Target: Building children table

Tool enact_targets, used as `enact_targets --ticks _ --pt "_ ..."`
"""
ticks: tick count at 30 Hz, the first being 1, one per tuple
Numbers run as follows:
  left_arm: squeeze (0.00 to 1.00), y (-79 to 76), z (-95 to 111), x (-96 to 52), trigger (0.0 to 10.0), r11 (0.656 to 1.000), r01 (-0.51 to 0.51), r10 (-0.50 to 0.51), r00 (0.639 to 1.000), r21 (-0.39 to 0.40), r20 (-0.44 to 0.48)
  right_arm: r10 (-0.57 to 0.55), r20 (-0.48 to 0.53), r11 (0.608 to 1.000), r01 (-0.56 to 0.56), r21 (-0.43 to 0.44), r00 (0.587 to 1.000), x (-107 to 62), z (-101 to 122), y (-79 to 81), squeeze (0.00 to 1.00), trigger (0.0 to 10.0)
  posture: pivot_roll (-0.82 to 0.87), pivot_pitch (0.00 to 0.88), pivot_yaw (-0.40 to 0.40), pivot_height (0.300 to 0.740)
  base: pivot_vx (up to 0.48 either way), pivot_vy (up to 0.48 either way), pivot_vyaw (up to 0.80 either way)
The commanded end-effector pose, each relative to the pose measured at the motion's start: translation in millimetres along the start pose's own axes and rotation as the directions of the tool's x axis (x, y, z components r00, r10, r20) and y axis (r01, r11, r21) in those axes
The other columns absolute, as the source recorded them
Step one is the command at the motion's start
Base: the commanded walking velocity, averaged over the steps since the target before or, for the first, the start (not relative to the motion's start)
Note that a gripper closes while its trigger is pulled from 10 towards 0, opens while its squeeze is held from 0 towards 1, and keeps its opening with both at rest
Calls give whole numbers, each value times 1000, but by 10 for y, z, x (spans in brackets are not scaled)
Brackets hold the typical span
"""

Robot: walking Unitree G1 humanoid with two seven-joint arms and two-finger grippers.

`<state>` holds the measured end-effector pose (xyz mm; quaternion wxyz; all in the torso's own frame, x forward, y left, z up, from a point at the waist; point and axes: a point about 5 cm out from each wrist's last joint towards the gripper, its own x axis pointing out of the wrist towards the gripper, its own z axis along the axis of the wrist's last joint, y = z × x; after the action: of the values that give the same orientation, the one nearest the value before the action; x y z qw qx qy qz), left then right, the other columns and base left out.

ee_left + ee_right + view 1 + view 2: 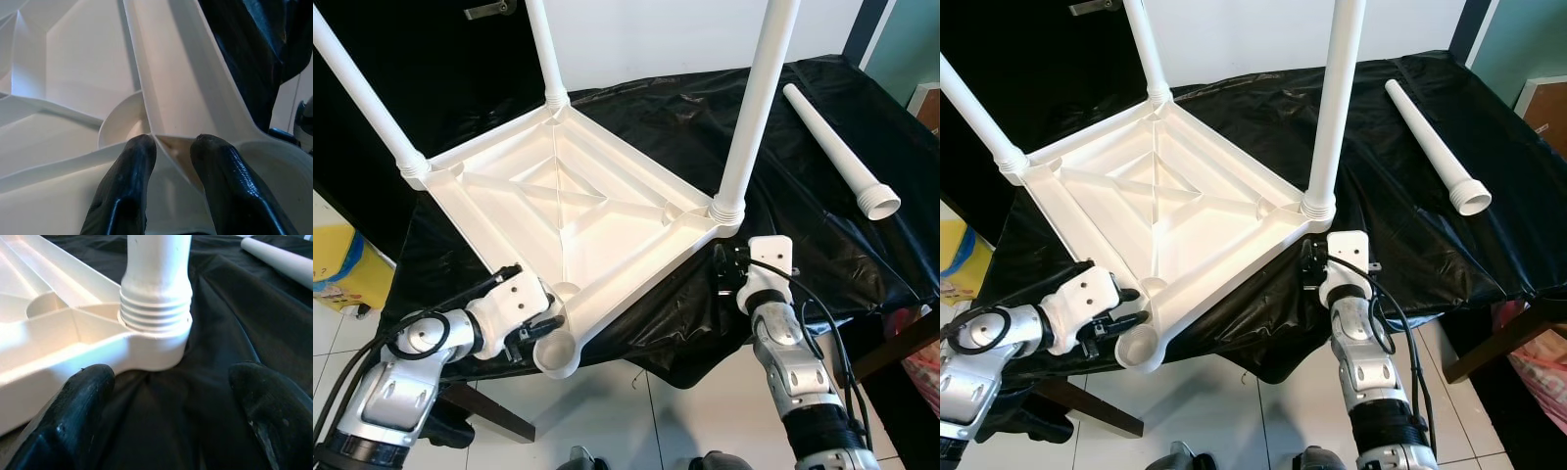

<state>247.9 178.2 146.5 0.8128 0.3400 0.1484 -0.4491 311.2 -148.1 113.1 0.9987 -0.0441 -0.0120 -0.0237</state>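
Observation:
A white plastic table top (pixel 558 196) lies upside down on a black-covered table. Three white legs stand screwed into its corners: one at the near right (pixel 759 98), one at the back (pixel 543 49) and one at the left (pixel 362 98). The near corner socket (pixel 555 352) is empty. A loose white leg (pixel 837 147) lies on the cloth at the right. My left gripper (pixel 543 323) is at the near corner, its fingers (pixel 132 166) apart around a rim rib beside the socket. My right gripper (pixel 726 266) stands open just short of the near-right leg's threaded base (pixel 155 308).
The black cloth (pixel 822 245) hangs over the table's front edge, with white floor tiles below. A yellow object (pixel 337 259) stands on the floor at the left. A pink item (pixel 922 367) and a dark wooden bar are at the right.

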Motion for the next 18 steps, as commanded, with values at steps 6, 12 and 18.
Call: enact_targets --ticks 6,12,18 --pt "0 -238 62 136 10000 994 106 -105 994 -26 38 11 -25 1000 -12 -8 1000 107 -37 24 0 10000 -61 52 23 740 0 0 0" --pt "0 -394 143 245 10000 987 155 -152 985 -34 79 13 -39 1000 -13 -14 999 221 -29 21 0 10000 -57 50 19 740 0 0 0" --pt "0 -475 220 311 10000 983 179 -173 978 -45 117 25 -47 1000 -26 -15 999 259 -31 39 0 10000 -54 51 16 740 0 0 0"
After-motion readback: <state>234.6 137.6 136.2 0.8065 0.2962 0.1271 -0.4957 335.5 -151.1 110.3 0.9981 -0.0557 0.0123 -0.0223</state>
